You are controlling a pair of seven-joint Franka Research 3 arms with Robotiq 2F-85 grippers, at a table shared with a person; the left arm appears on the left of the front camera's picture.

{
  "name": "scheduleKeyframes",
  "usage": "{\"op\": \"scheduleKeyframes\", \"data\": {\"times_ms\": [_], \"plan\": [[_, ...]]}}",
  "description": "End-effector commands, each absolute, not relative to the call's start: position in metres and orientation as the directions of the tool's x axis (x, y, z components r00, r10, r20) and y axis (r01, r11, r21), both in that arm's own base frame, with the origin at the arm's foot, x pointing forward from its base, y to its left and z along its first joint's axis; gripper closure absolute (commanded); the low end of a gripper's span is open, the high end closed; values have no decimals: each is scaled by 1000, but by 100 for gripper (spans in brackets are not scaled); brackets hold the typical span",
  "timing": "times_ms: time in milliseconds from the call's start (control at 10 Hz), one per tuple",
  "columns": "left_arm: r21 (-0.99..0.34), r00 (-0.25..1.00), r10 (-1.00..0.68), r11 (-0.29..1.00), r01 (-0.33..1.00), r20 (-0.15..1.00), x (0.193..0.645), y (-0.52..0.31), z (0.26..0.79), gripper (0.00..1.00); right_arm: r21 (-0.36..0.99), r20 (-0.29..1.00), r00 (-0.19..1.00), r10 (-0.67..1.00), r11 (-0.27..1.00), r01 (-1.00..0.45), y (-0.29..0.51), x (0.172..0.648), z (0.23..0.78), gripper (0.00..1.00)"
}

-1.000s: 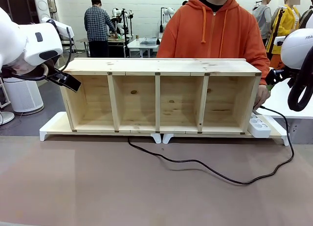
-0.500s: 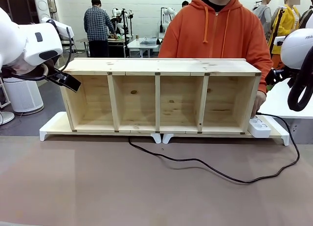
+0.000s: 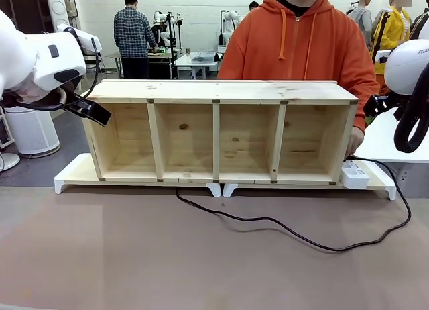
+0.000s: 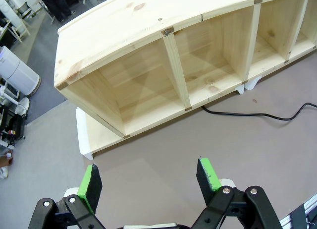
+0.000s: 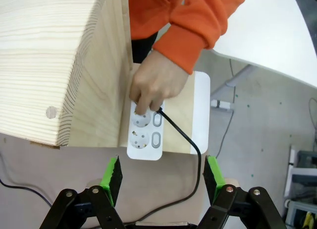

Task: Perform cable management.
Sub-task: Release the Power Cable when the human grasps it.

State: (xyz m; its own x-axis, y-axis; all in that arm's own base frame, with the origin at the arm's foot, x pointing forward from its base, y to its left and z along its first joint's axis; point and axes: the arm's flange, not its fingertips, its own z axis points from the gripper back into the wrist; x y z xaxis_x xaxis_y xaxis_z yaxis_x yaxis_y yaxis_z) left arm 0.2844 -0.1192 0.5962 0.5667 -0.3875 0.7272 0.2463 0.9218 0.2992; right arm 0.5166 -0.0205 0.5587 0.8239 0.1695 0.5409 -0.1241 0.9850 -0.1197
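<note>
Four open compartments run along the wooden shelf [image 3: 218, 132], which stands on a white base [image 3: 70, 172] at the far side of the table [image 3: 134, 256]. The cable [image 3: 295, 235] lies on the table in front of the shelf: it starts under the shelf's middle, snakes toward the shelf's right end, loops wide and climbs to the power strip [image 3: 354, 175] just beside that end. In the right wrist view a person's hand [image 5: 151, 85], in an orange sleeve [image 5: 198, 26], presses the cable's plug end onto the strip [image 5: 144, 132] against the shelf's side wall, the hand covering the plug. The right gripper [image 5: 162, 177] hangs above the strip with its fingers spread wide, holding nothing. The left gripper [image 4: 151, 178] hovers over bare table in front of the shelf's left end, its fingers likewise wide apart and empty.
</note>
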Motion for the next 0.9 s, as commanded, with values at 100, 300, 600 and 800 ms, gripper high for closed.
{"op": "scheduleKeyframes", "data": {"times_ms": [100, 300, 600, 800], "plan": [[302, 558, -389, 921, 246, 733, 286, -120, 595, 0, -116, 539, 826, 165, 986, -122, -21, 517, 558, 15], [302, 558, -389, 921, 246, 733, 286, -120, 595, 0, -116, 539, 826, 165, 986, -122, -21, 517, 558, 15], [302, 558, -389, 921, 246, 733, 286, -120, 595, 0, -116, 539, 826, 165, 986, -122, -21, 517, 558, 15], [302, 558, -389, 921, 246, 733, 286, -120, 595, 0, -116, 539, 826, 165, 986, -122, -21, 517, 558, 15]]}}
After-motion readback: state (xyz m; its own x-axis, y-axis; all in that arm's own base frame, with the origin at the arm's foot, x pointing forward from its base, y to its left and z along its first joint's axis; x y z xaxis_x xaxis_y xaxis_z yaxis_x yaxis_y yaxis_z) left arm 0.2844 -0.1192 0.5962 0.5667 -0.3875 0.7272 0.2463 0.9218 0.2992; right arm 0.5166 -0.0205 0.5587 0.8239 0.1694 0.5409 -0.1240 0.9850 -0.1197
